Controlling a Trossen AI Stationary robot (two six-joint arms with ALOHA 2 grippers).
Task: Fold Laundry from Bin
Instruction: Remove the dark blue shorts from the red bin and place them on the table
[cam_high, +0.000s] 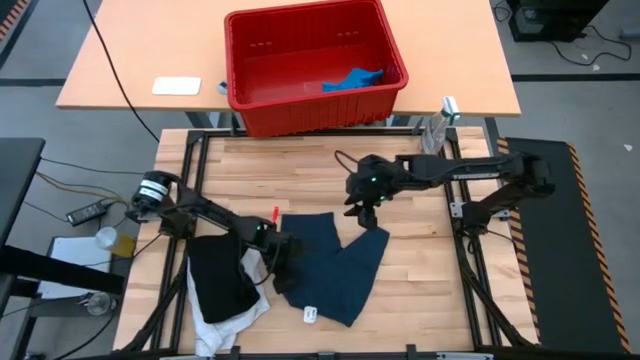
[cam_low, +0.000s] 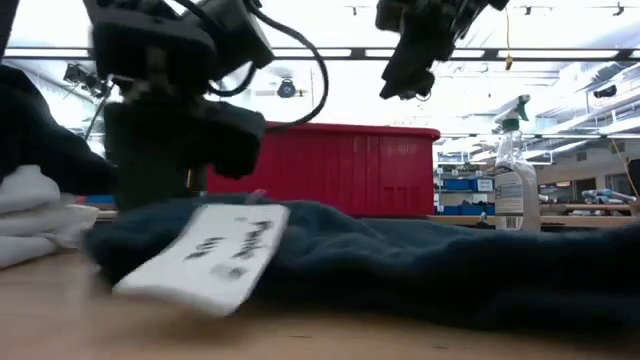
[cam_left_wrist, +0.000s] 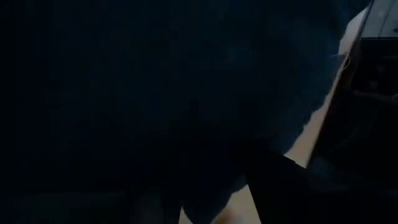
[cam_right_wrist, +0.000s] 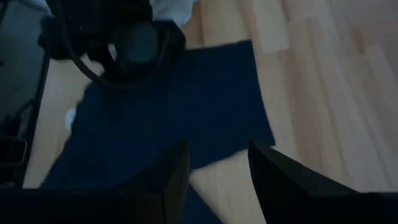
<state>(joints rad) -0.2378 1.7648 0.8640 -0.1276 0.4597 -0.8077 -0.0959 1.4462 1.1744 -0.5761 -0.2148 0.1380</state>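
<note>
The dark navy garment (cam_high: 335, 262) lies spread on the wooden table, its white tag (cam_high: 310, 314) near the front edge. My left gripper (cam_high: 283, 250) is low at the garment's left edge, fingers apart, and navy cloth (cam_left_wrist: 155, 93) fills its wrist view. My right gripper (cam_high: 366, 212) hangs open above the garment's far right corner (cam_right_wrist: 249, 93), well clear of it (cam_low: 405, 85). A black garment (cam_high: 222, 275) lies over a white one (cam_high: 225, 325) at the left. The red bin (cam_high: 315, 65) stands on the far table with a bright blue garment (cam_high: 352, 80) inside. My left gripper comes slanting down at the navy garment's left edge (cam_left_wrist: 261, 124), with open fingers (cam_left_wrist: 280, 186) over the cloth. I cannot tell whether they touch it.
A spray bottle (cam_high: 437, 125) stands at the table's far right corner. A flat white object (cam_high: 176, 86) lies on the far table left of the bin. Bare wood lies between the garment and the far edge (cam_high: 300, 170).
</note>
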